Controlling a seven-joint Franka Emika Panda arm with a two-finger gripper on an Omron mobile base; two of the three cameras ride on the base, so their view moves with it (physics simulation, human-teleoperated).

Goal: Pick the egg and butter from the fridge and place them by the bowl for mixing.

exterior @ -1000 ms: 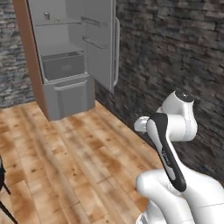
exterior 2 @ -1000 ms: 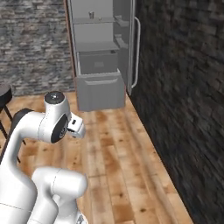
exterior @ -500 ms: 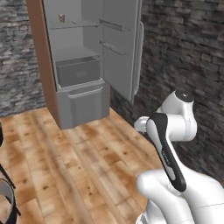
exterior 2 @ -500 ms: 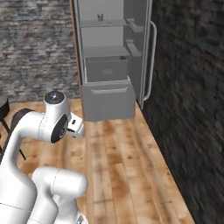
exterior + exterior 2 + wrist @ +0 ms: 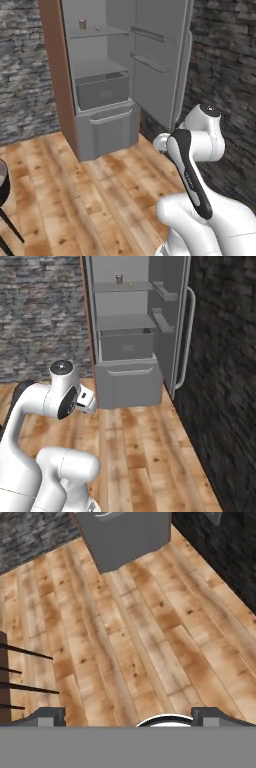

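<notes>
The fridge stands open ahead, its door swung out to the right against the dark stone wall, a brown wooden panel running down its left edge. Up on the top shelf sits a small brown cup, and just right of it a tiny pale speck, too small to say whether that's the butter. The egg can't be made out at this distance. Below the shelves sits the dark grey drawer box, and under it the lower drawer with its curved handle. The gripper hangs over the wooden floor, well short of the fridge, jaws spread wide with nothing between them. The white arm is folded up over the base.
</notes>
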